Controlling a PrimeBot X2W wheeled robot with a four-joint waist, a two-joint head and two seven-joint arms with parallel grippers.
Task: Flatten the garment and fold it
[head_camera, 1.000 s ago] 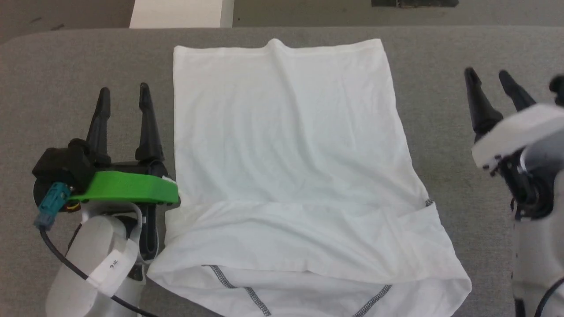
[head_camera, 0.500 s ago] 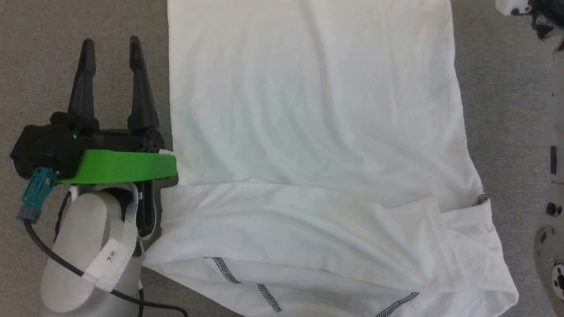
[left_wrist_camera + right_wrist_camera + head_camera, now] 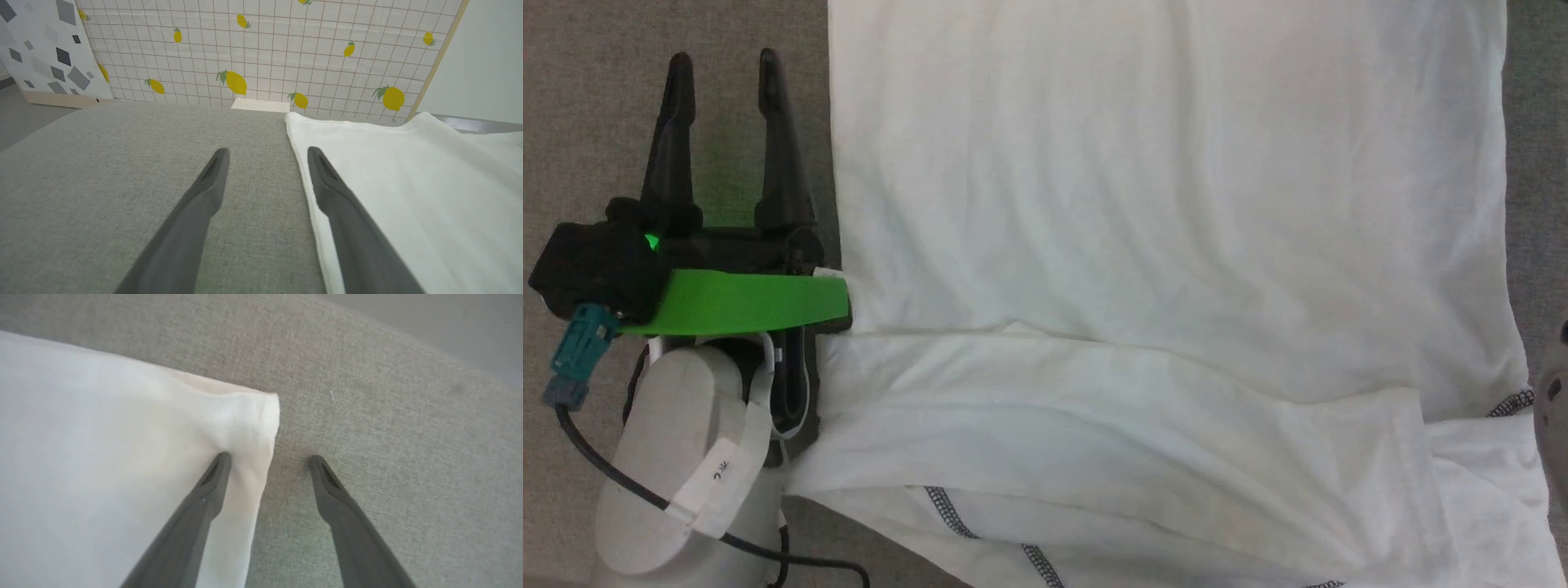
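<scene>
Where the bench [image 3: 572,122] lies closest to the robot, the garment [image 3: 1160,204] shows a near hem crossed by dark zigzag stitching [image 3: 947,502], and a folded-over layer of white cloth lies above it with soft wrinkles. The rest of the garment spreads flat and wide across the grey fabric surface towards the far side.

At the garment's left edge sits the pale left forearm [image 3: 678,474], which carries a green bracket [image 3: 743,302], a teal connector [image 3: 576,359] and a black cable. Ahead of it the left claw [image 3: 723,59] is released and empty. Its two dark fingers are parted and point away from the robot, the inner one running just beside the cloth's straight left edge. In the left wrist view that inner finger overlaps the white edge, while the other is over bare grey fabric.

Farther out, in the right wrist view, the right claw [image 3: 269,456] is also released and grips nothing. One finger lies over the garment's far right corner [image 3: 265,404] and the other over bare bench; whether either tip touches cannot be told.

Beyond the bench's far edge stand a white box [image 3: 260,105], a gridded lemon-print wall [image 3: 286,49] and a panel of grey shapes [image 3: 45,45].
</scene>
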